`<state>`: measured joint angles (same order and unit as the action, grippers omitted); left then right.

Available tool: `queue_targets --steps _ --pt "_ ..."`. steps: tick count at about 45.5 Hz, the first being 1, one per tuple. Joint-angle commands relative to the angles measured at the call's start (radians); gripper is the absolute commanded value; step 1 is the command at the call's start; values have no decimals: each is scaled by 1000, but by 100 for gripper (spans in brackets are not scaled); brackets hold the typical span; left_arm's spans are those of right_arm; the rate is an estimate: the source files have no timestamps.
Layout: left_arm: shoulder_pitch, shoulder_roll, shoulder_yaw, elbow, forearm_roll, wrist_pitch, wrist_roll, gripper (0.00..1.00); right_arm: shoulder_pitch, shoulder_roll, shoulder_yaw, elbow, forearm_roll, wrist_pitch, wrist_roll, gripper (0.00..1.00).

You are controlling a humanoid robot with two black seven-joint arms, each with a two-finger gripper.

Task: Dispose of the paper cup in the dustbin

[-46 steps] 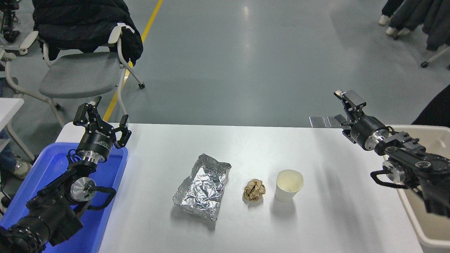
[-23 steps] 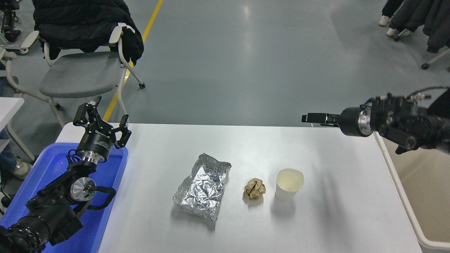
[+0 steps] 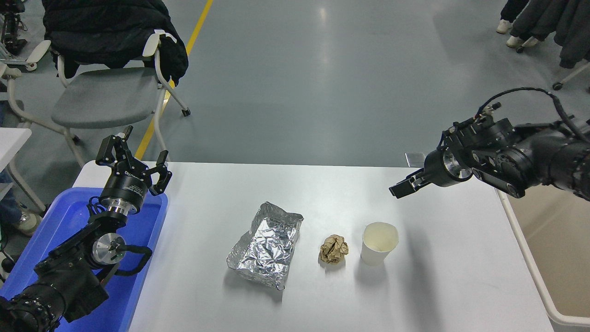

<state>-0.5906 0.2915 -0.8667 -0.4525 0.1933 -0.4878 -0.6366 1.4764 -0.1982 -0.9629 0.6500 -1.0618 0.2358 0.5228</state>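
The white paper cup (image 3: pixel 379 242) stands upright on the white table (image 3: pixel 322 193), right of centre, with its cream inside showing. The beige dustbin (image 3: pixel 527 259) stands off the table's right edge; only its white rim and one inner wall show. My right gripper (image 3: pixel 402 188) comes in from the right, tilted down and to the left, and hangs in the air above and behind the cup, apart from it. I see it edge-on. My left gripper (image 3: pixel 137 156) is open and empty, parked over the blue tray at the lower left.
A crumpled brown paper ball (image 3: pixel 333 249) lies just left of the cup. A crumpled foil tray (image 3: pixel 267 249) lies further left. A blue plastic tray (image 3: pixel 50 221) sits under the left arm. A grey chair with a black jacket (image 3: pixel 101 92) stands beyond the table. People's feet (image 3: pixel 507 27) show at top right.
My right arm has swung from over the dustbin to the left and then down, so its gripper now points down-left toward the cup. The cup and left arm have not moved.
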Motion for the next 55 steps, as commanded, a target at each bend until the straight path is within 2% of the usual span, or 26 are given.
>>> queue_targets --steps 1,14,35,43,51,53,55 --pt "0 0 0 0 0 0 0 100 51 40 -49 80 -38 25 2 99" --pt "0 0 0 0 0 0 0 100 64 43 -49 135 -41 45 3 99" --pt "0 0 0 0 0 0 0 100 -54 51 -37 65 -32 36 0 97" --pt "0 0 0 0 0 0 0 100 -94 60 -36 8 -29 28 0 81" --pt "0 0 0 0 0 0 0 100 -116 60 -30 7 -24 28 2 77" --pt "0 0 0 0 0 0 0 100 -117 60 -30 8 -24 28 3 72" --pt "0 0 0 0 0 0 0 100 -119 60 -30 7 -24 28 3 60"
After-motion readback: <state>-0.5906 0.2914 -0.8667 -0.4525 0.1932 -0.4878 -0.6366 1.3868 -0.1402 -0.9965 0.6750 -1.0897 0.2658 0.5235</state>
